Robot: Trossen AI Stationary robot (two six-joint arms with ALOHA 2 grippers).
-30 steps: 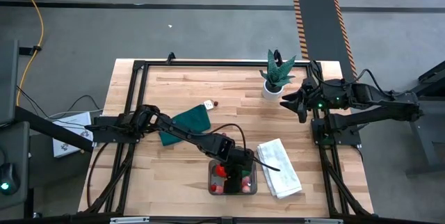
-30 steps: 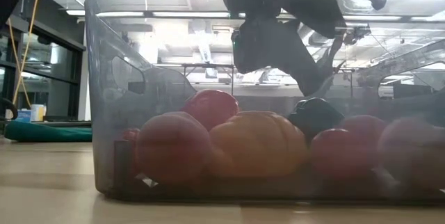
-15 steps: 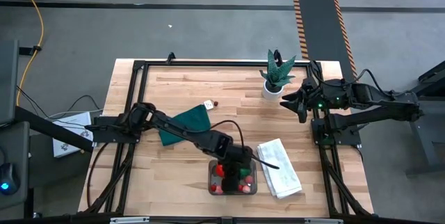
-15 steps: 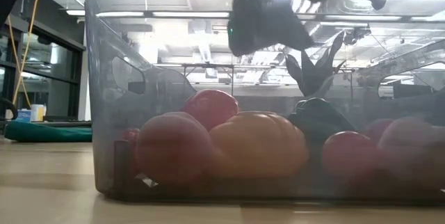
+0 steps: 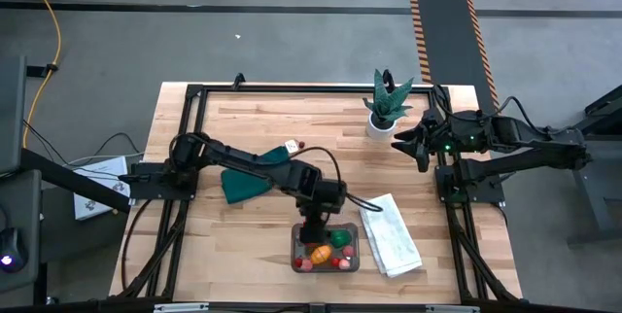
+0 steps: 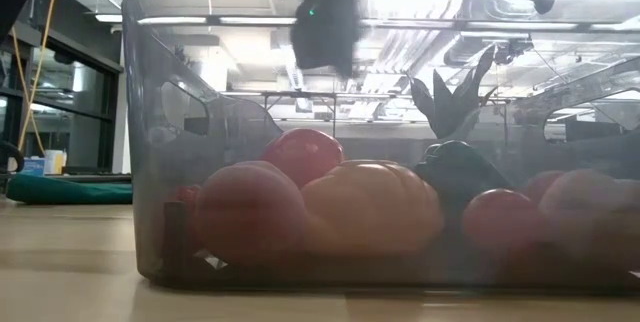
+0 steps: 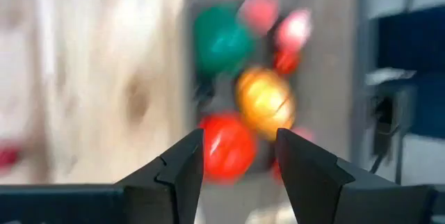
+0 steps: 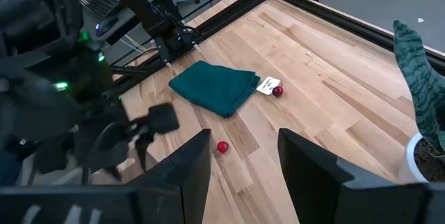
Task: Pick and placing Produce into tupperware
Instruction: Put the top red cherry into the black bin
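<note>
My left gripper is hanging right over the far edge of the container, fingers spread apart with nothing between them. Through that wrist camera I'm looking down at the toy produce in there: a red piece, an orange one, a green one and a couple of pinkish ones, all bunched together. From table level they're sitting packed against the clear wall, the orange one in the middle.

Right gripper is parked well off at the right edge of the surface, near the potted plant, fingers parted and empty too.

Two small red bits are lying loose on the wood: one touching a little white tag just beside the green cloth, another a bit nearer the container. White towel is lying right next to the container.
</note>
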